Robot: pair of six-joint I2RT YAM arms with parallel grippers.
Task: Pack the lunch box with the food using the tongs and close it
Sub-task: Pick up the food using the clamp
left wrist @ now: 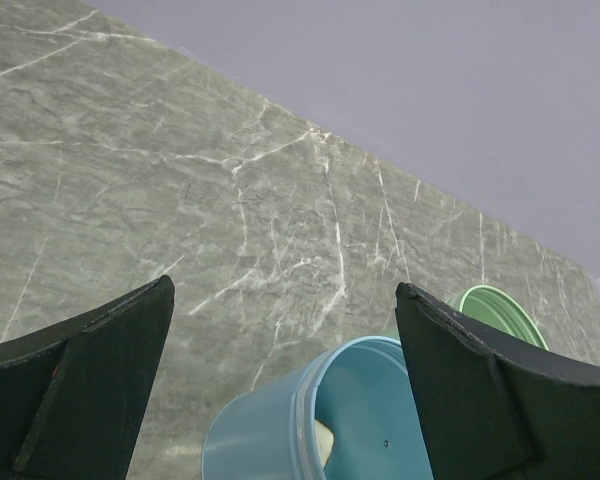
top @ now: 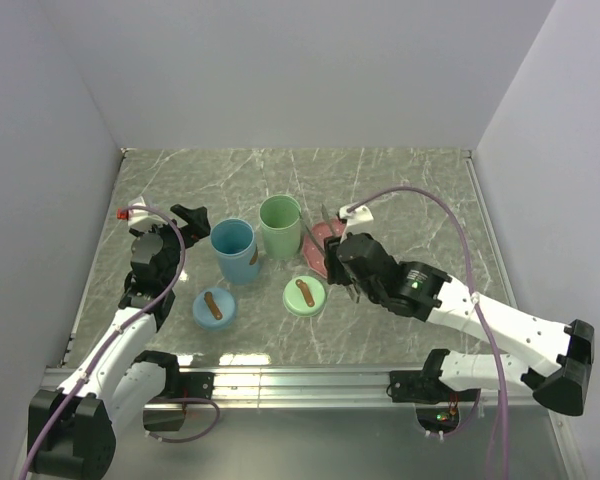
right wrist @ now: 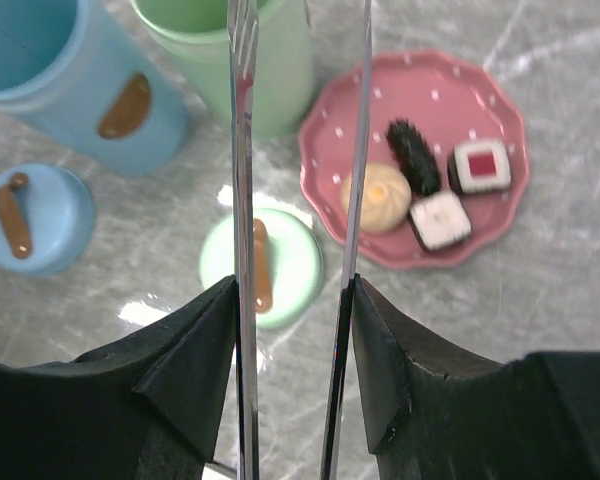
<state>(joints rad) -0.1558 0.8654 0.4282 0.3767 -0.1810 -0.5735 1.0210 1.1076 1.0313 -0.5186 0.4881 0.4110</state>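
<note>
My right gripper [right wrist: 294, 285] is part open around the tongs [right wrist: 242, 150], whose two thin metal arms run up between its fingers, spread apart. Their tips hang above the green tub [right wrist: 270, 60] and the pink plate [right wrist: 330, 110]. The food on the plate is a tan bun [right wrist: 376, 197], a dark piece [right wrist: 412, 156], a red-centred sushi [right wrist: 480, 165] and a white sushi [right wrist: 440, 220]. The lunch box stands as two open tubs, blue [top: 233, 248] and green [top: 280, 225]. My left gripper [left wrist: 285, 290] is open just left of the blue tub [left wrist: 270, 430], which holds a pale piece [left wrist: 325, 445].
Two round lids with brown handles lie in front of the tubs, blue [top: 214, 307] and green [top: 305, 295]. The right gripper [top: 338, 262] covers part of the plate [top: 318, 240] from above. Grey walls close the marble table on three sides.
</note>
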